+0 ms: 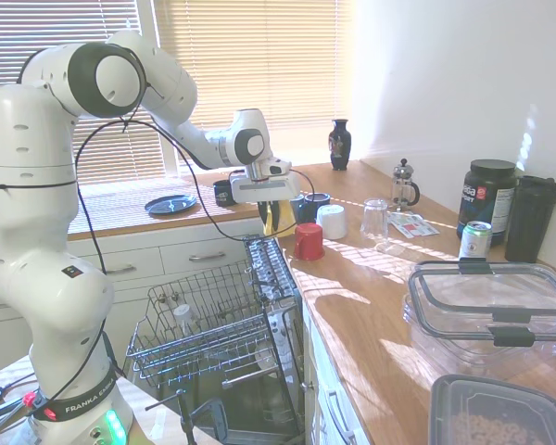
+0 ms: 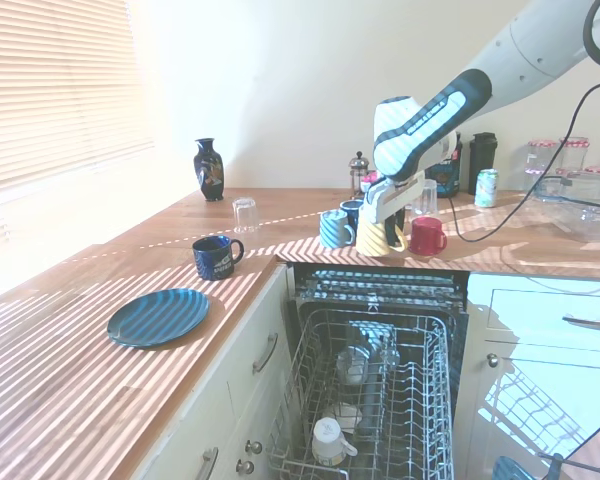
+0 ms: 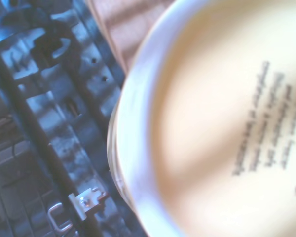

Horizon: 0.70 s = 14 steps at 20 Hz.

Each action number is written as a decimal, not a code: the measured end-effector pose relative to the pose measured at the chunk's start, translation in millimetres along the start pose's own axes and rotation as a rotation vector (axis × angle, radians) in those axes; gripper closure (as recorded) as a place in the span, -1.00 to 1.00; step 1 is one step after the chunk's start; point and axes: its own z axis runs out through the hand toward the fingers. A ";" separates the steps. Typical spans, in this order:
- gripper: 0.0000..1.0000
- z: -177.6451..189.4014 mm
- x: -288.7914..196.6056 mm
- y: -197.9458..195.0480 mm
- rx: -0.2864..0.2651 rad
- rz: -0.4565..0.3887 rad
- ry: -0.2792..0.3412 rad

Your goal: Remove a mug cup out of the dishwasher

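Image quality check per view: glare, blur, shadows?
First exterior view: window glare washes out the wall; blind stripes fall across the counter. Second exterior view: left side overexposed, striped shadows on the plate. Wrist view: yellow mug fills the frame, blurred, its print barely legible; rack bluish.

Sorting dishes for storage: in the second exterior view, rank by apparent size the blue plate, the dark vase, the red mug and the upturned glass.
1. blue plate, though nearest the camera.
2. dark vase.
3. red mug.
4. upturned glass, close to the mug; unsure.
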 end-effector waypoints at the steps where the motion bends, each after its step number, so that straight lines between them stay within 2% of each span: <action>1: 1.00 1.6 4.8 -0.7 -0.008 0.004 -0.006; 5: 1.00 15.1 21.2 -0.3 -0.038 0.020 -0.032; 11: 1.00 24.8 40.1 13.1 -0.047 0.044 -0.049; 12: -1.00 25.8 40.5 14.5 -0.048 0.042 -0.052; 14: -1.00 26.7 39.4 15.6 -0.052 0.043 -0.068</action>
